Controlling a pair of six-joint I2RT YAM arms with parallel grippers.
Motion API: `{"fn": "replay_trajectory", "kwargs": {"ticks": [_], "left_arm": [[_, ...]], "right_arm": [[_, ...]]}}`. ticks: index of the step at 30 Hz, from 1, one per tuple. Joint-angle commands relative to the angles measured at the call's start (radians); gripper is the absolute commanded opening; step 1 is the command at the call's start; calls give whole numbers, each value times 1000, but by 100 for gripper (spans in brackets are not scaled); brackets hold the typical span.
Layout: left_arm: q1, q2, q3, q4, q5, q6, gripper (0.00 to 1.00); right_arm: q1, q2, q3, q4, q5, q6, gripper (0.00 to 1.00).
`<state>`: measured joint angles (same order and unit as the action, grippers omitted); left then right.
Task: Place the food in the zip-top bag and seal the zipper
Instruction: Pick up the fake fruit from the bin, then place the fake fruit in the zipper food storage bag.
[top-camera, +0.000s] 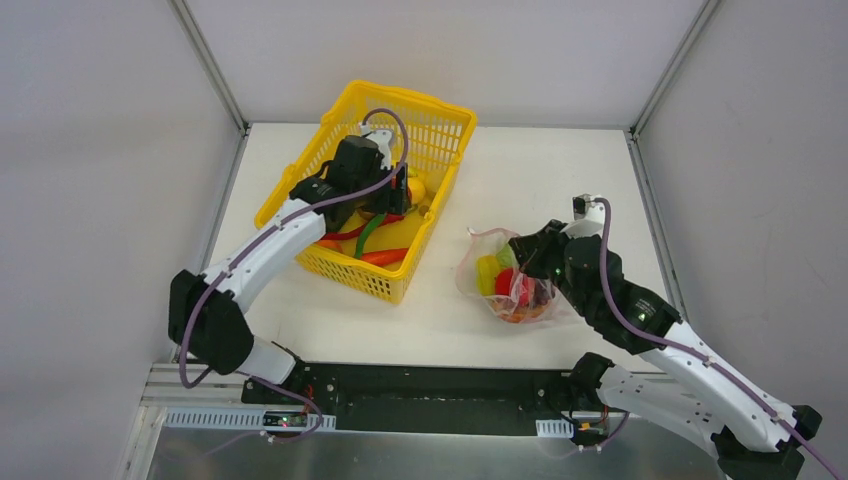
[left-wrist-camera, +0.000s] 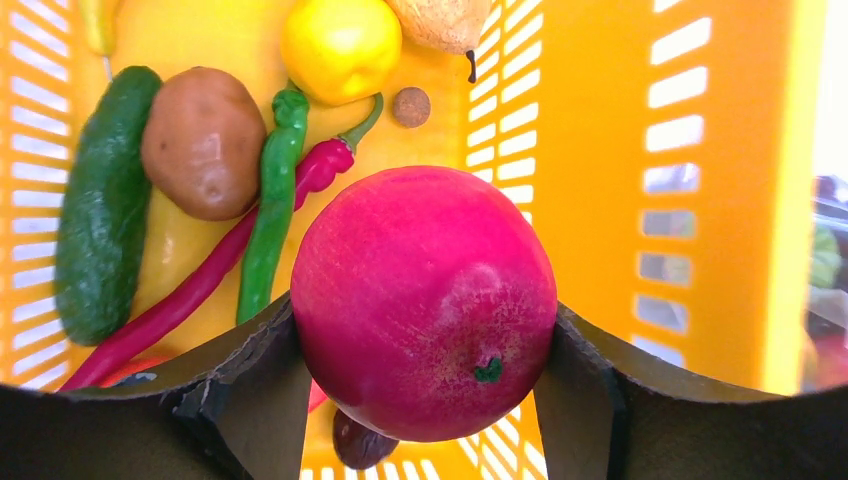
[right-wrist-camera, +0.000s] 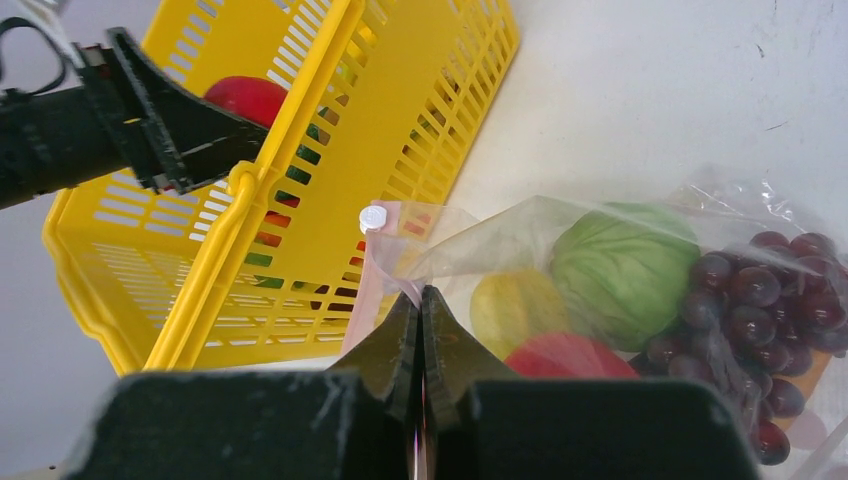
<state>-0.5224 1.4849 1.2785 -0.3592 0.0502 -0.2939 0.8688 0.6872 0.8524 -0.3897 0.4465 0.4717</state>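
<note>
Right of centre, about halfway down the top view, the right gripper (top-camera: 525, 250) is pinched fully closed on the zip-top bag (top-camera: 478, 252). Its wrist camera shows the two fingers pressed together at bottom centre, with the clear film clamped between them. The pink zipper (right-wrist-camera: 373, 268) runs up just left of that pinch, and a small white slider (right-wrist-camera: 372, 217) sits at its top.

The bag lies on the desk (top-camera: 520, 170), right of centre, with food already in it: a green cabbage (right-wrist-camera: 625, 265), purple grapes (right-wrist-camera: 760, 300) at the right edge, a yellow piece (right-wrist-camera: 515, 310) and a red tomato (right-wrist-camera: 565, 355) low in the frame.

Farther back, upper left of centre, there's the yellow basket (top-camera: 440, 120), apart from the bag. The left gripper (top-camera: 385, 195) is down inside it, its fingers pressed on both sides of a big red fruit (left-wrist-camera: 423, 300) that fills the middle of the left wrist view. That's a firm grip.

Behind the fruit on the basket floor lie a cucumber (left-wrist-camera: 100, 200), a potato (left-wrist-camera: 203, 142), a green chili (left-wrist-camera: 272, 200), a red chili (left-wrist-camera: 220, 270) and a lemon (left-wrist-camera: 340, 45) at the top.
</note>
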Motion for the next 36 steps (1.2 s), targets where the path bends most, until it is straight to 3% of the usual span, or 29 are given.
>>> {"fn": "replay_trajectory", "kwargs": {"ticks": [1,7,13,22,31,36], "left_arm": [[-2,-149,26,-81,-41,32,15],[-38,-296,47,-111,77,24,15],[-223,-331,73,-82,175,-1,15],[-462,-157,104,33,135,-43,15],[-521,-2,209,42,136,-48,17],[-553,61,254,29,79,-63,28]], "right_arm": [[-2,1,34,55,-10,22,0],[-3,12,28,75,-5,33,0],[-3,19,22,104,-5,50,0],[-3,-28,8,137,-35,92,0],[-3,-68,10,136,-24,125,0],[-3,-91,-3,170,-35,164,0]]}}
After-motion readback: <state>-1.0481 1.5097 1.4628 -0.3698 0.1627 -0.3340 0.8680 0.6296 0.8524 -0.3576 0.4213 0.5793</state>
